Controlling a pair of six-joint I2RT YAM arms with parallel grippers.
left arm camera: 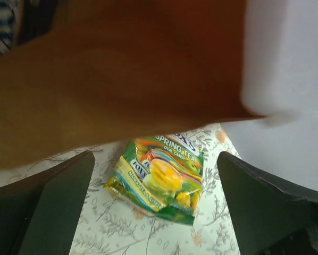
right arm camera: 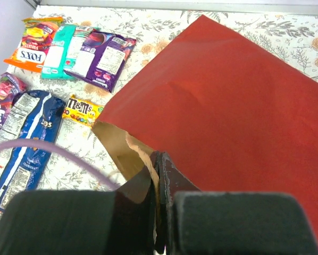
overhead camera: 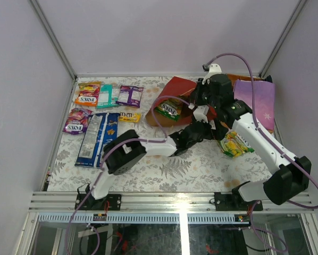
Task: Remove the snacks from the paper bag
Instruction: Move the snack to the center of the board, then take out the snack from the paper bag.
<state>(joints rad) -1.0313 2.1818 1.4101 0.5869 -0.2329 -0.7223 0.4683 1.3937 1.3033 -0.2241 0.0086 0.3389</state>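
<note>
Broadly, the floral-patterned bench point(overhead camera: 201, 164) carries everything. On it the large paper bag point(right arm camera: 228, 106), red outside and brown kraft inside, lies on its side. The right arm's fingers point(right arm camera: 167, 178) are pressed together on the kraft rim of its mouth. Seen from above, a green glossy packet point(overhead camera: 168, 110) lettered FOX'S sits in that mouth.

Left of the bag and apart from it lies one large blue pack point(overhead camera: 98, 139). Beyond it are an orange FOX'S packet point(right arm camera: 34, 45), a teal pack point(right arm camera: 60, 50), a purple pack point(right arm camera: 100, 58) and a purple FOX'S packet point(overhead camera: 76, 121). A small yellow M&M's packet point(right arm camera: 82, 110) lies near the bag's mouth.

The left arm's fingers point(left arm camera: 58, 202) stand wide apart and touch nothing. On the bench between them lies a green-and-yellow packet point(left arm camera: 159, 178) reading SPRING TEA.
</note>
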